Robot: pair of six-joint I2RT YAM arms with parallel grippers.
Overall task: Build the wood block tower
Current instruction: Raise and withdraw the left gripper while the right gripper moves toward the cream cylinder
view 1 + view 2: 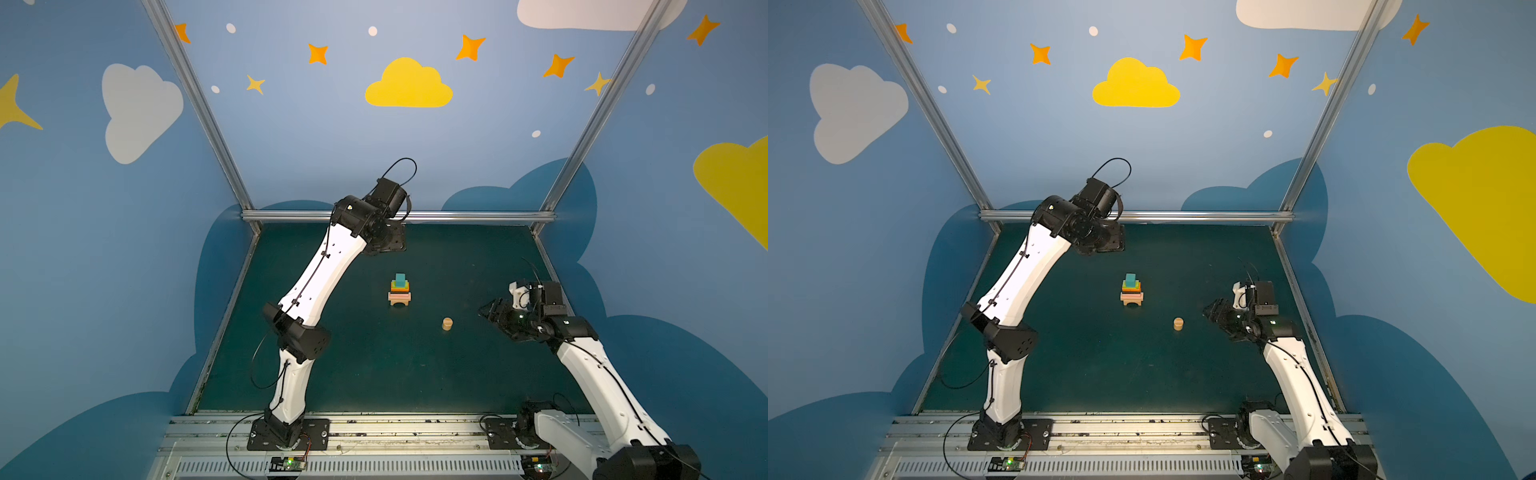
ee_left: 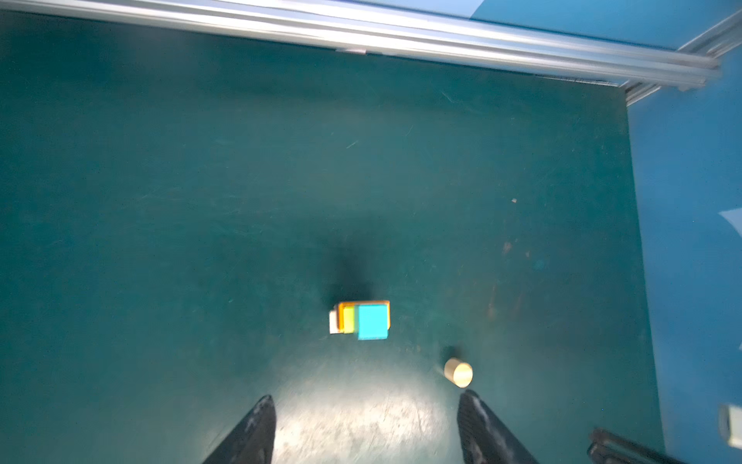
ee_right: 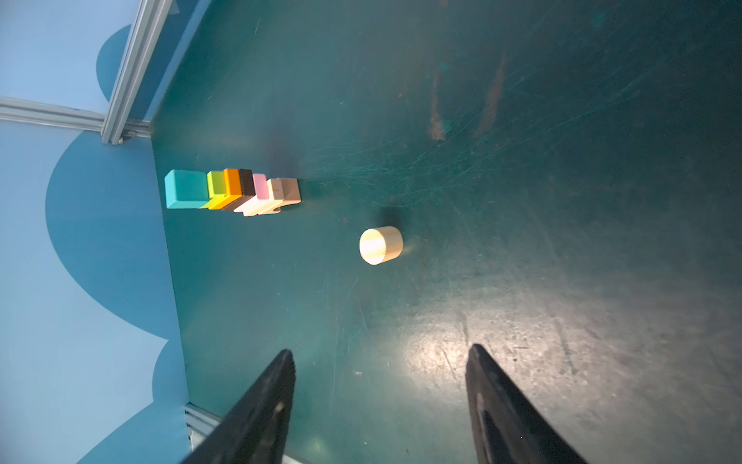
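The wood block tower (image 1: pixel 400 291) stands mid-worktop (image 1: pixel 353 374), teal cube (image 1: pixel 400 279) on top; the tan short cylinder (image 1: pixel 447 323) stands apart, between tower and right hand (image 3: pixel 379 353). The right hand and the left hand (image 2: pixel 365 401) are both spread and empty

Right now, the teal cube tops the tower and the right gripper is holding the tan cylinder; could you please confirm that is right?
Not quite: the teal cube does top the tower, but the right gripper is open and holds nothing. The tan cylinder stands on the table, apart from the tower, as the right wrist view shows.
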